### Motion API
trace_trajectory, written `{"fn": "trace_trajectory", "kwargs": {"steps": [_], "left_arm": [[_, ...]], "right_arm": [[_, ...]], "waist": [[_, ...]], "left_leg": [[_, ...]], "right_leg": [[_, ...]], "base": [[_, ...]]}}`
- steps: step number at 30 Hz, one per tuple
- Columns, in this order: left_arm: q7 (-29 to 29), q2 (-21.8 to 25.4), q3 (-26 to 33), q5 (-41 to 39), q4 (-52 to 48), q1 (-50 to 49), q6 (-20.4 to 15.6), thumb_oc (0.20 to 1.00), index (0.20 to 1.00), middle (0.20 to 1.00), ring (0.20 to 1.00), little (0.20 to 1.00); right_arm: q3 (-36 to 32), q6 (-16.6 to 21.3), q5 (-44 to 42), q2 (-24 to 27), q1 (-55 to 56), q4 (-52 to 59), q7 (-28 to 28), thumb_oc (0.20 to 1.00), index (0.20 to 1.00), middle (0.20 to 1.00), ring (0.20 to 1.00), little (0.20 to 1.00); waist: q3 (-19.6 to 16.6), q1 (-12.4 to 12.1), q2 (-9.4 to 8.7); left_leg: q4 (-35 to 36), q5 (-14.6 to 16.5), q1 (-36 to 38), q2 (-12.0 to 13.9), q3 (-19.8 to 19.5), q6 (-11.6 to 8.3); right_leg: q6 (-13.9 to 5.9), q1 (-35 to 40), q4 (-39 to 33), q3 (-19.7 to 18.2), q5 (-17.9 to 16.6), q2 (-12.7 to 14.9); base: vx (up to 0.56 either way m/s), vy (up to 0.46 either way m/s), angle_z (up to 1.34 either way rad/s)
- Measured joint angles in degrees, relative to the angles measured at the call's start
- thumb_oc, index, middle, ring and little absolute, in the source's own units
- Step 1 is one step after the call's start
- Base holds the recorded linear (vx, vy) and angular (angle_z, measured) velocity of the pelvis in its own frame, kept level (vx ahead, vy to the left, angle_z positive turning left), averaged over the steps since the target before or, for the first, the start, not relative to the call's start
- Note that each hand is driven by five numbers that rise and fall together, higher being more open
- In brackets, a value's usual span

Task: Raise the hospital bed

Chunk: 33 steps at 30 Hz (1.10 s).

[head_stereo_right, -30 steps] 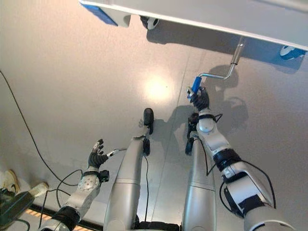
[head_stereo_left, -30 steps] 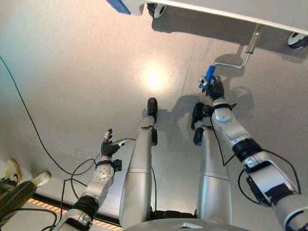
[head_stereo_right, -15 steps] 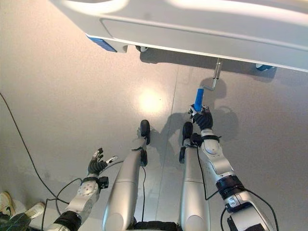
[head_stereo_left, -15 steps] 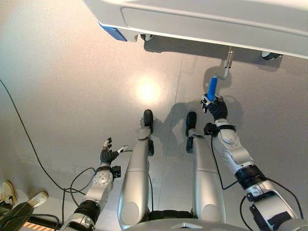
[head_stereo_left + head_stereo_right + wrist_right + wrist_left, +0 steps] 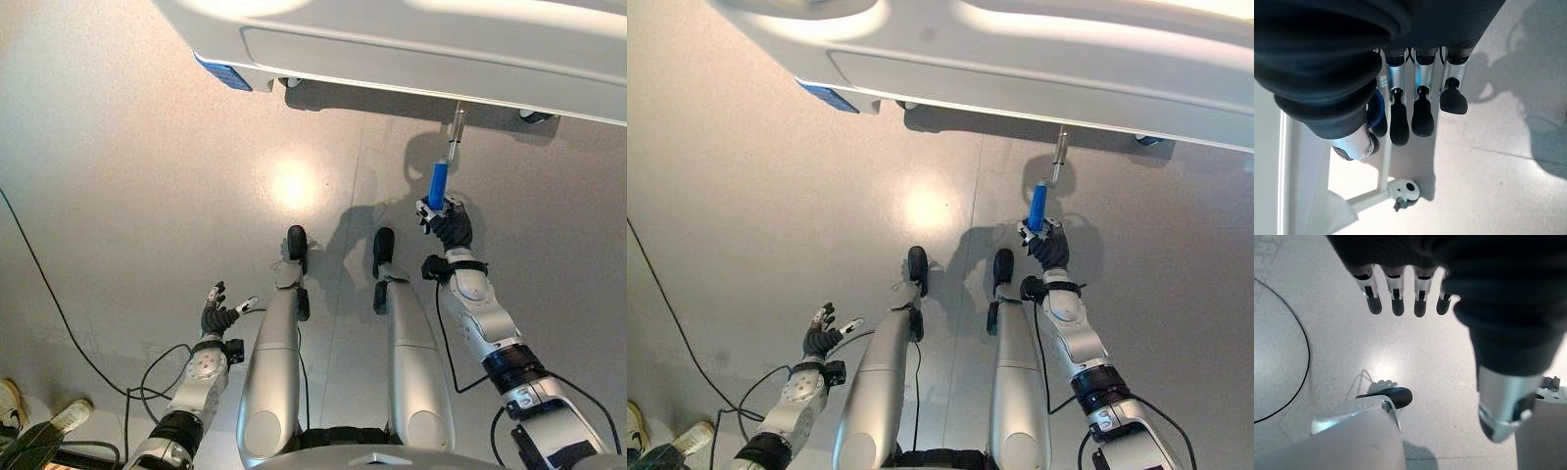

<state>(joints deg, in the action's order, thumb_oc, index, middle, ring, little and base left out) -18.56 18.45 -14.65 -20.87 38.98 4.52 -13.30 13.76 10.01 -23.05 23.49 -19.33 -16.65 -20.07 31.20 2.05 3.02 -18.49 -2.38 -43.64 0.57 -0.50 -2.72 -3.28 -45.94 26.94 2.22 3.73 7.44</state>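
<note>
the hospital bed (image 5: 411,44) spans the far edge of the head views, its pale frame over the grey floor (image 5: 127,166), and a metal crank (image 5: 455,127) hangs from its underside near the robot's right side, ending in a blue handle (image 5: 437,184). the right robot hand (image 5: 449,223) is curled round the lower end of that blue handle; its wrist view shows the dark fingertips (image 5: 1399,128) bent in close against the blue grip with the bed frame and a castor (image 5: 1405,190) beyond. the main risk, as i judge it, is slipping: the hold sits at the very end of the handle, so a turn could let the handle roll out of the fingers, or the wrist could bind as the crank swings round. the right arm reaches forward, nearly straight, with the hand uppermost and below the crank shaft. the left robot hand (image 5: 217,315) hangs low at the robot's left, fingers straight and loosely spread, holding nothing, well apart from the bed.
</note>
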Motion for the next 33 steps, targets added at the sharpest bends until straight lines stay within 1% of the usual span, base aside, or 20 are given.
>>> {"fn": "trace_trajectory", "kwargs": {"steps": [3,5,6,8,10,11,13,14,15,17,20,22,26,33], "left_arm": [[-0.04,0.05,0.05,0.02,0.04,0.0,0.03,1.0,1.0,1.0,1.0,1.0],[-0.07,0.07,0.08,0.06,0.03,-0.02,0.04,1.0,1.0,1.0,1.0,1.0],[-0.14,0.13,0.08,0.08,-0.2,-0.05,0.03,1.0,1.0,1.0,1.0,1.0],[-0.23,0.15,0.06,0.1,-0.44,-0.08,0.06,1.0,1.0,1.0,1.0,1.0],[-0.29,0.49,0.06,0.09,-0.68,-0.13,0.11,1.0,1.0,1.0,1.0,1.0],[-0.53,0.73,0.13,0.09,-0.74,-0.14,0.2,1.0,1.0,1.0,1.0,1.0],[-0.65,0.84,0.14,0.05,-1.03,-0.19,0.25,1.0,1.0,1.0,1.0,1.0],[-0.65,0.84,0.12,0.04,-0.98,-0.18,0.34,1.0,1.0,1.0,1.0,1.0],[-0.65,0.82,0.12,-0.05,-0.89,-0.18,0.48,1.0,1.0,1.0,1.0,1.0],[-0.67,0.83,0.14,-0.13,-0.94,-0.18,0.61,1.0,1.0,1.0,1.0,1.0],[-0.85,1.16,0.19,-0.22,-0.44,-0.18,0.73,1.0,1.0,1.0,1.0,1.0],[-1.08,1.45,0.16,-0.32,-0.29,-0.18,0.89,1.0,1.0,1.0,1.0,1.0],[-1.24,1.66,0.14,-0.69,0.18,-0.17,1.24,1.0,1.0,1.0,1.0,1.0],[-1.5,1.61,0.07,-0.75,0.74,-0.17,1.55,1.0,1.0,1.0,1.0,1.0]], "right_arm": [[-0.04,0.0,1.09,0.97,-1.13,0.02,-0.49,0.2,0.2,0.2,0.2,0.2],[0.17,-0.21,1.16,2.85,-1.31,0.0,-0.51,0.2,0.2,0.2,0.2,0.2],[0.67,-0.44,1.49,4.72,-1.36,0.0,-0.4,0.2,0.2,0.2,0.2,0.2],[1.06,-0.8,2.23,6.23,-1.41,0.0,-0.28,0.2,0.2,0.2,0.2,0.2],[1.62,-0.91,1.65,6.9,-1.73,0.0,-0.3,0.2,0.2,0.2,0.2,0.2],[2.02,-1.46,0.46,6.9,-2.42,0.0,-0.22,0.2,0.2,0.2,0.2,0.2],[4.03,-1.94,-4.59,7.42,-3.79,-0.68,0.15,0.2,0.2,0.2,0.2,0.2],[4.65,-1.97,-5.63,7.56,-4.25,-1.02,0.29,0.2,0.2,0.2,0.2,0.2],[5.05,-1.97,-8.43,7.55,-4.46,-1.24,0.89,0.2,0.2,0.2,0.2,0.2],[5.35,-2.03,-10.48,7.77,-4.63,-1.39,1.11,0.2,0.2,0.2,0.2,0.2],[8.21,-2.72,-14.26,10.0,-6.48,-2.02,1.97,0.2,0.2,0.2,0.2,0.2],[9.01,-3.02,-15.67,10.17,-7.36,-2.44,2.04,0.2,0.2,0.2,0.2,0.2],[11.46,-3.49,-17.89,10.55,-10.35,-4.34,2.15,0.2,0.2,0.2,0.2,0.2],[11.92,-3.49,-20.22,10.78,-12.07,-5.5,2.18,0.2,0.2,0.2,0.2,0.2]], "waist": [[0.01,-0.1,-0.02],[0.06,-0.41,-0.13],[0.08,-1.11,-0.16],[0.12,-1.41,-0.24],[0.14,-1.33,-0.93],[0.23,-1.27,-1.51],[0.29,-1.26,-2.93],[0.27,-1.24,-3.32],[0.3,-1.2,-3.9],[0.3,-1.23,-4.26],[0.3,-1.07,-5.02],[0.3,-0.73,-5.35],[0.3,0.12,-5.37],[0.3,0.16,-5.38]], "left_leg": [[-0.21,-0.14,-0.95,-0.05,-0.21,0.14],[-0.17,-0.21,-1.19,-0.29,-0.62,0.24],[-0.17,-0.26,-1.27,-0.47,-0.88,0.29],[-0.17,-0.32,-1.5,-0.61,-1.15,0.38],[-0.37,-0.4,-2.07,-0.71,-1.36,0.5],[-0.34,-0.4,-2.1,-0.74,-1.36,0.5],[-0.33,-0.45,-2.16,-0.76,-1.37,0.57],[-0.32,-0.5,-2.17,-0.74,-1.33,0.63],[-0.33,-0.54,-2.18,-0.78,-1.33,0.69],[-0.34,-0.56,-2.18,-0.79,-1.36,0.73],[-0.25,-0.69,-2.17,-0.79,-1.28,0.92],[-0.29,-0.77,-2.17,-0.8,-1.27,1.01],[-0.08,-1.04,-2.01,-0.66,-1.33,1.1],[1.36,-2.39,-1.99,-0.74,-1.28,1.28]], "right_leg": [[-0.03,-0.68,0.09,0.34,-0.04,0.09],[-0.08,-0.65,0.06,0.77,-0.02,0.36],[-0.12,-0.65,-0.06,0.94,-0.06,0.51],[-0.16,-0.62,-0.13,1.24,-0.07,0.67],[-0.31,-0.84,-0.22,1.46,-0.16,0.77],[-0.34,-0.89,-0.31,1.45,-0.21,0.79],[-0.53,-0.76,-0.78,1.45,-0.43,0.77],[-0.55,-0.76,-0.95,1.44,-0.57,0.75],[-0.62,-0.68,-1.08,1.43,-0.65,0.77],[-0.71,-0.43,-1.39,1.48,-0.76,0.79],[-0.78,-0.15,-2.35,1.41,-1.62,0.68],[-0.8,-0.03,-2.49,1.43,-1.8,0.73],[-1.02,0.77,-4.14,1.5,-2.94,0.46],[-1.15,0.94,-5.88,1.48,-4.31,0.48]], "base": [[0.01,-0.02,0.07],[0.02,-0.015,0.08],[0.02,0.002,0.06],[0.03,-0.006,0.08],[0.04,-0.009,0.06],[0.04,0.004,0.0],[0.05,0.004,-0.01],[0.04,0.015,-0.02],[0.0,0.0,0.0],[0.02,0.007,0.01],[0.03,0.006,-0.05],[0.0,0.0,0.0],[0.02,0.007,-0.02],[0.02,0.01,-0.01]]}}
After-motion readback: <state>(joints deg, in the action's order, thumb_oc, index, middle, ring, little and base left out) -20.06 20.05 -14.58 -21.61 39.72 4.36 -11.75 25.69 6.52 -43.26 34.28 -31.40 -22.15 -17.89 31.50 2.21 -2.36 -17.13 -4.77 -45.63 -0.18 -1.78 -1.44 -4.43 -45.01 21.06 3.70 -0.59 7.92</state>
